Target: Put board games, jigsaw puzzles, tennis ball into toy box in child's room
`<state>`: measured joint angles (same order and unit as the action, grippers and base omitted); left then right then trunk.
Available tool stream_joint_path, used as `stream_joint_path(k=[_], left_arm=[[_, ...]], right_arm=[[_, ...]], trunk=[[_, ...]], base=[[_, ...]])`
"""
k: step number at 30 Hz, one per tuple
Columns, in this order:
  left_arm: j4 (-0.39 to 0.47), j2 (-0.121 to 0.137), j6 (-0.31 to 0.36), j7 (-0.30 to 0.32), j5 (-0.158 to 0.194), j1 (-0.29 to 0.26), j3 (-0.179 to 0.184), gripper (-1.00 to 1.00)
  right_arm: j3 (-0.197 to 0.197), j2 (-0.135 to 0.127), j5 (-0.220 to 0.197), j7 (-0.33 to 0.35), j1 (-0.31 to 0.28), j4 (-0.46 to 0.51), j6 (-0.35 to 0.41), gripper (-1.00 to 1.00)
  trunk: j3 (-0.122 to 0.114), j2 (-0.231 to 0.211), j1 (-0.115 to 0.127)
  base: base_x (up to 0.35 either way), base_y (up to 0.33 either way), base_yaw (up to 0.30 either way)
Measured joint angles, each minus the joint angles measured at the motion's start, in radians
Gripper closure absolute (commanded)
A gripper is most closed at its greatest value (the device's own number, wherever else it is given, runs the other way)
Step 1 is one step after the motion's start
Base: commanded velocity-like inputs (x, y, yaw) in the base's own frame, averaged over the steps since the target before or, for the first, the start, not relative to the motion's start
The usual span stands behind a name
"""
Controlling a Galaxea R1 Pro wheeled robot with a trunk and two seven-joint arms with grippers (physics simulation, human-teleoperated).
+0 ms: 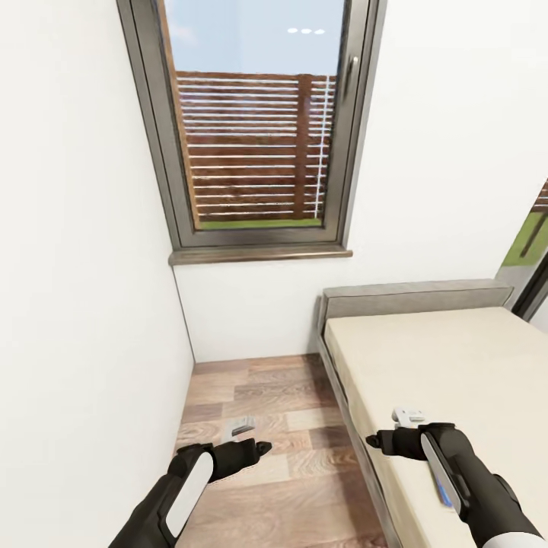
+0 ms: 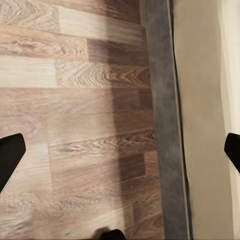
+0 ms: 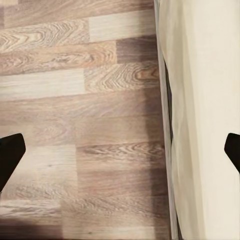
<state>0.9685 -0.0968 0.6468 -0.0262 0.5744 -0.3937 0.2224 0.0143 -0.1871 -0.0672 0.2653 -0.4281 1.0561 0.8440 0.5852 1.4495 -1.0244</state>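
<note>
While both claws, left claw [image 1: 262, 447] and right claw [image 1: 373, 440], hang released and empty, the robot risks bumping the bed [image 1: 457, 365] beside it.

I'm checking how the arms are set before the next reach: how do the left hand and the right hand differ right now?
In the head view the left hand hangs over the wood plank floor, while the right hand hangs over the edge of the bed. The left hand points toward the bed, the right hand toward the floor, so they face each other. Both are black, and in each wrist view the fingers stand wide apart with nothing between them.
</note>
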Motion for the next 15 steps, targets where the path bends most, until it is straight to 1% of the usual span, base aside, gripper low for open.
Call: stream_joint_path(k=[15], left_arm=[[0.0, -0.001, 0.0, 0.0, 0.0, 0.0, 0.001, -1.0]], right_arm=[[0.001, 0.0, 0.0, -0.001, -0.001, 0.0, 0.005, -1.0]], trunk=[[0.0, 0.0, 0.0]], base=[[0.333, 0.006, 0.0]])
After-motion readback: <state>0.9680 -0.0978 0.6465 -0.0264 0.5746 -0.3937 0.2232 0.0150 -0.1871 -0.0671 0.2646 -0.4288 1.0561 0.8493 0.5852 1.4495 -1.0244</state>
